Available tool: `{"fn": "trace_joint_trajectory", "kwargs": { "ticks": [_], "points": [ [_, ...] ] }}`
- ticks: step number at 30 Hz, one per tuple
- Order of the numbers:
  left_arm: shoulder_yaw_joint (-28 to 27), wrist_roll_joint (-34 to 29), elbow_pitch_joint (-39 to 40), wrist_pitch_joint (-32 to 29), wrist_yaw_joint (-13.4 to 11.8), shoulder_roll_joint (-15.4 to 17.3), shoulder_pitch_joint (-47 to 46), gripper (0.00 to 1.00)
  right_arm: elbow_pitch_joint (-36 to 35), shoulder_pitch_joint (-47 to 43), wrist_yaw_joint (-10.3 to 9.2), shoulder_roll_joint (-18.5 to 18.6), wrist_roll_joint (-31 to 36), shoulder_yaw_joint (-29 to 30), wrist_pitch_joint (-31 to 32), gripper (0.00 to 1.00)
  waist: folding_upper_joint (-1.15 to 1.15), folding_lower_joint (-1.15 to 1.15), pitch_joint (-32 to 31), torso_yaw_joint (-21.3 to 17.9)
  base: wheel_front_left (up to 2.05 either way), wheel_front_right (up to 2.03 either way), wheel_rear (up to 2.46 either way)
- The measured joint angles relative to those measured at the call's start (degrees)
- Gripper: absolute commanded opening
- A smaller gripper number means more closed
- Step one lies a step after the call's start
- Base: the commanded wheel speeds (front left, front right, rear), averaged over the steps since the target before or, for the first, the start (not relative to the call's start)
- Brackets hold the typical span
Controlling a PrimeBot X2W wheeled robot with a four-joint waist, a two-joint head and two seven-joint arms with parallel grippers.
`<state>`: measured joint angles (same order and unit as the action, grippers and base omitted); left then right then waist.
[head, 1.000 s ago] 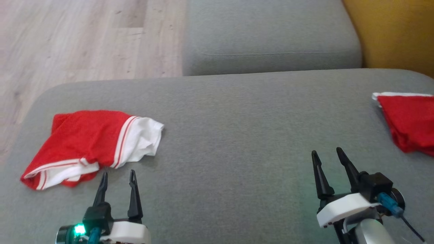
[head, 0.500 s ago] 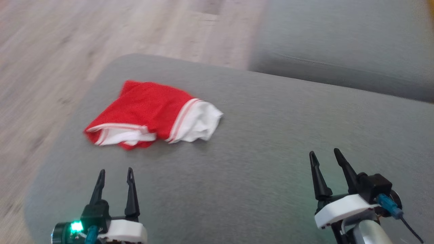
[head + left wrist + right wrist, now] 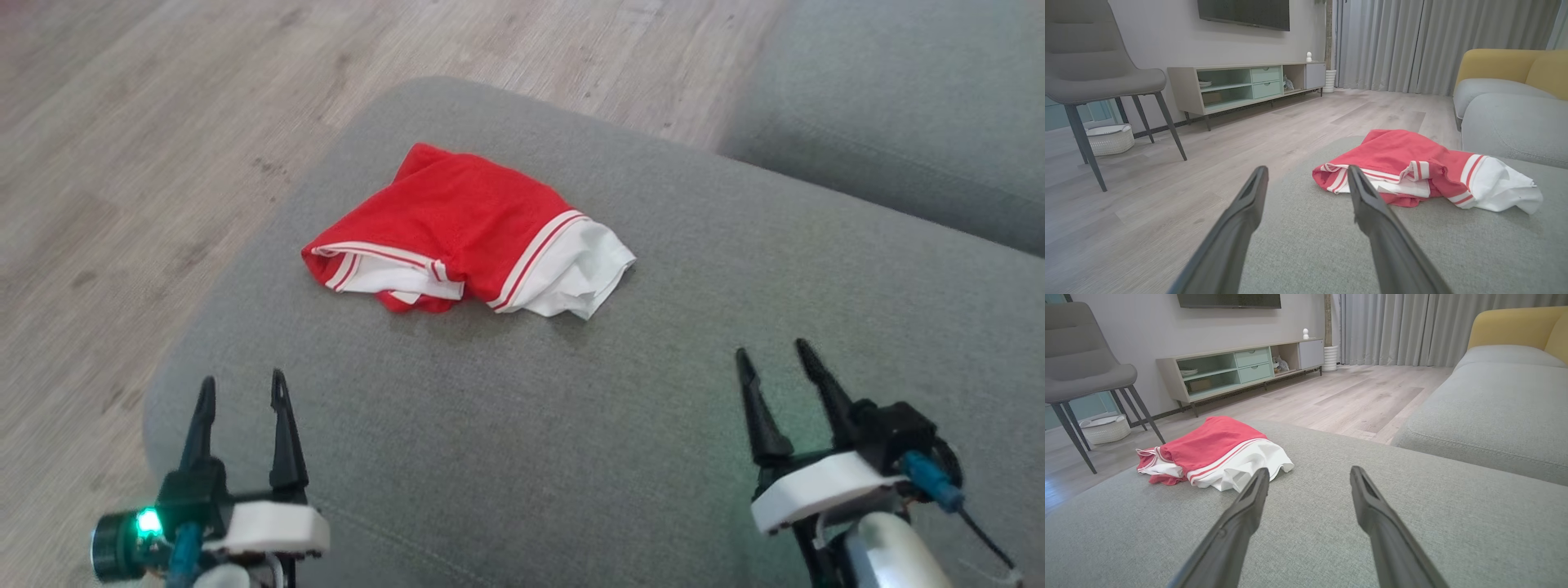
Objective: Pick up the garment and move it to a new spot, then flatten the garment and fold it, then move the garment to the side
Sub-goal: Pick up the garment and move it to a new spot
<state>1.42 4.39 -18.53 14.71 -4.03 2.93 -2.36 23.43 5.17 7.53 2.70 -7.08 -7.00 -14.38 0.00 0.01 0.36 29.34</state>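
Two empty grippers, the left gripper (image 3: 242, 380) and the right gripper (image 3: 771, 349), hang spread wide over the near part of the grey cushion (image 3: 571, 425). The red-and-white garment (image 3: 465, 233) lies crumpled toward its far left corner, apart from both (nearer the left). The pick-up looks not yet begun. Next comes a forward reach and a pinch, probably on the white hem, whose layers are hard to read.

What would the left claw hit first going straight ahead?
Probably nothing: the left gripper aims just left of the garment, over the cushion edge toward the floor. Its right finger might graze it; depth unclear.
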Motion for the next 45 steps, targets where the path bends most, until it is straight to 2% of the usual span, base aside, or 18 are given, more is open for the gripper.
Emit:
{"fn": "trace_joint_trajectory", "kwargs": {
  "ticks": [5,11,15,20,21,26,33,34,35,36,39,41,45],
  "points": [
    [0.09,-0.01,0.14,0.00,1.32,-0.03,-4.16,1.00,-1.55,0.40,0.00,0.55,1.94,2.83,0.00,1.00,0.00,0.00,2.84,0.80,0.00,0.00,0.00],
    [0.75,0.00,-2.77,0.00,4.61,-0.32,-19.16,1.00,-5.05,3.96,0.00,5.66,3.74,5.55,0.00,1.00,0.00,0.01,10.09,1.05,0.00,0.00,0.00],
    [1.75,0.01,-9.67,0.01,6.53,-0.58,-27.39,1.00,-7.31,6.60,0.00,8.43,4.66,5.82,0.00,1.00,0.00,0.01,14.70,0.51,0.00,0.00,0.00],
    [1.65,0.31,-21.31,-0.56,7.08,-0.47,-36.99,1.00,-9.55,8.45,0.00,12.51,5.03,5.84,-0.01,1.00,0.00,0.01,19.96,-0.79,0.00,0.00,0.00],
    [1.65,0.31,-21.31,-0.56,7.08,-0.47,-36.99,1.00,-9.55,8.45,0.00,12.51,5.03,5.84,-0.01,1.00,0.00,0.01,19.96,-0.79,0.00,0.00,0.00],
    [0.81,2.49,-33.67,-7.53,7.95,-0.58,-44.57,1.00,-11.96,10.37,0.00,14.96,5.23,6.65,-0.02,1.00,0.00,0.01,24.22,-2.53,0.00,0.00,0.00],
    [-0.21,7.99,-46.67,-15.22,10.60,-1.11,-48.35,1.00,-13.45,10.60,0.00,15.30,5.23,6.05,-0.34,1.00,0.00,0.00,27.24,-5.83,0.00,0.00,0.00],
    [-0.21,8.32,-47.37,-15.22,10.66,-0.99,-48.80,0.79,-13.54,10.67,0.00,15.29,5.22,6.05,-0.34,1.00,0.00,-0.01,27.44,-6.32,0.00,0.00,0.00],
    [-0.22,8.34,-48.01,-15.15,10.68,-0.78,-49.48,0.23,-13.61,10.74,0.00,15.27,5.22,6.04,-0.35,1.00,0.00,-0.01,27.61,-6.78,0.00,0.00,0.00],
    [-0.18,8.35,-48.46,-14.83,10.83,-0.54,-50.01,0.00,-13.70,10.76,0.00,15.26,5.21,6.08,-0.35,1.00,0.00,-0.01,27.75,-7.24,0.00,0.00,0.00],
    [0.25,8.35,-49.35,-11.04,11.10,-0.23,-50.44,0.00,-13.79,10.74,0.00,15.06,5.14,6.26,-0.52,1.00,0.00,0.00,27.82,-8.19,0.00,0.00,0.00],
    [1.14,7.98,-50.09,-6.16,11.11,0.52,-50.03,0.00,-13.07,10.62,0.00,14.22,5.13,6.93,-0.51,1.00,0.00,0.00,26.77,-8.60,0.00,0.00,0.00],
    [2.25,7.13,-49.77,-2.24,11.12,2.31,-50.20,0.00,-11.62,10.13,0.00,12.46,4.74,6.87,-0.49,1.00,0.00,0.00,24.07,-9.21,0.00,0.00,0.00]
  ]
}}
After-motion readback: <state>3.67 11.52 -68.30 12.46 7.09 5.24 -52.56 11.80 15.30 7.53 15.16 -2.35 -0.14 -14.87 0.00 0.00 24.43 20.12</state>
